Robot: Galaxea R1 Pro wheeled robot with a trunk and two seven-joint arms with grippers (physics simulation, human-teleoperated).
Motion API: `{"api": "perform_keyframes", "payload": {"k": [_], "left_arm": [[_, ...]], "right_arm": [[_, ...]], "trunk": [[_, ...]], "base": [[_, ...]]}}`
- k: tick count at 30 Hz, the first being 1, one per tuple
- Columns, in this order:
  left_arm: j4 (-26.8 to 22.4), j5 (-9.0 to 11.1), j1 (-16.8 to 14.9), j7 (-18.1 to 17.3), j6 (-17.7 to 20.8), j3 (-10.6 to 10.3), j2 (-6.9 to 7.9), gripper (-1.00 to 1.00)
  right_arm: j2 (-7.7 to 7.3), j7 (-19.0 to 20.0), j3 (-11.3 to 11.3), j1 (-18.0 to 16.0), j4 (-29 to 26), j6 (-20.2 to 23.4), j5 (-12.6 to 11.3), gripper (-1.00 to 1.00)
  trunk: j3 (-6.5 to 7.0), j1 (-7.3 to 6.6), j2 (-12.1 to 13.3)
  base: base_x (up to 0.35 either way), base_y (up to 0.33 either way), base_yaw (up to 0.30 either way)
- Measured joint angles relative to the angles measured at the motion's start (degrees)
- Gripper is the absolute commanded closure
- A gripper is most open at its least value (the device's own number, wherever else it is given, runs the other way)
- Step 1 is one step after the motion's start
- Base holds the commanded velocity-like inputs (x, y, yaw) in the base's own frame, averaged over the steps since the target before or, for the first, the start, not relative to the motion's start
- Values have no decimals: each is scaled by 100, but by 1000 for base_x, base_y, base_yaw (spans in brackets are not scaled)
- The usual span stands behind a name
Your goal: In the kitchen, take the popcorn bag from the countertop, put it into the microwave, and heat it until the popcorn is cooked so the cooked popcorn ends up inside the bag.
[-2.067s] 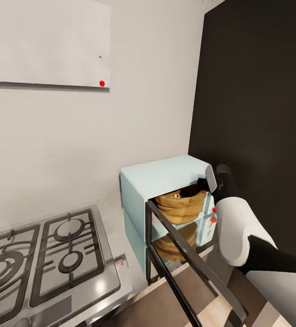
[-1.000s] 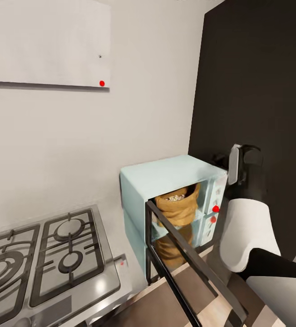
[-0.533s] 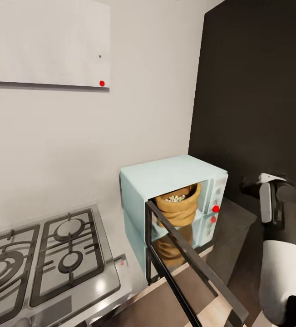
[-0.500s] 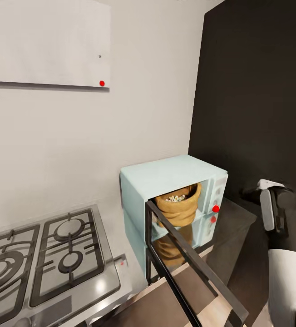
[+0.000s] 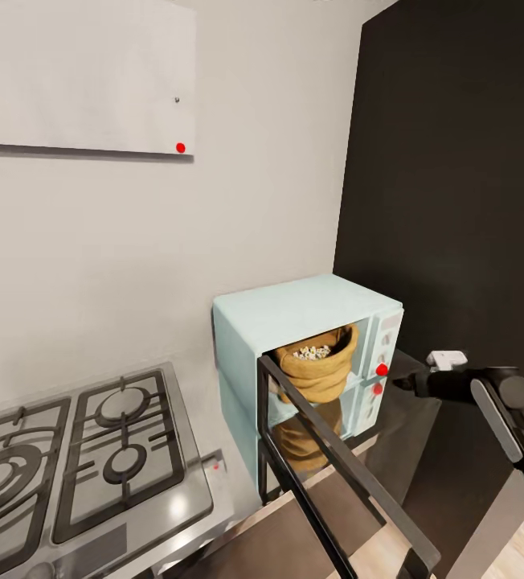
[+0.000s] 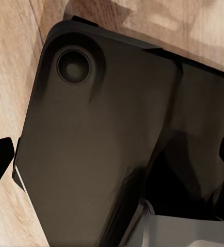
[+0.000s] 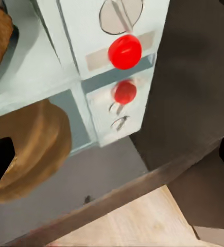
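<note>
The microwave (image 5: 306, 354) sits on the grey surface (image 5: 411, 402) in the corner, beside the stove (image 5: 77, 458), its dark-framed door (image 5: 334, 466) swung wide open toward the camera. The popcorn bag (image 5: 318, 370) stands upright inside the cavity, with whitish popcorn (image 5: 312, 351) heaped at its mouth.

A second ago the right arm was up against the microwave's opening; it has since drawn back, and the right pincer (image 5: 423, 378) now hovers just beside the control panel, near the red button (image 7: 124, 51). Loading looks done; closing the door and starting the heat seem to remain.

Whether either pincer is open, I cannot tell; neither visibly holds anything. No readable writing or brand appears.
</note>
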Motion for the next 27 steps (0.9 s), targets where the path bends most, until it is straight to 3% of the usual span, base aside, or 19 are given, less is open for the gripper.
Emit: {"api": "perform_keyframes", "payload": {"k": [5,10,14,21,27], "left_arm": [[1,0,3,0,-1,0,0,-100],[0,0,0,0,0,0,0,-100],[0,0,1,0,0,2,0,-100],[0,0,2,0,0,4,6,-100],[0,1,0,0,0,8,2,-100]], "right_arm": [[28,248,627,1,70,-660,-15,-100],[-16,976,811,2,377,-1188,26,-100],[-19,1482,1180,3,478,-1693,49,-100],[22,1645,1249,85,489,-2058,67,-100],[164,1638,1250,88,586,-2384,12,-100]], "trunk": [[0,0,0],[0,0,0],[0,0,0],[0,0,0],[0,0,0]], "base": [[0,0,0],[0,0,0],[0,0,0],[0,0,0],[0,0,0]]}}
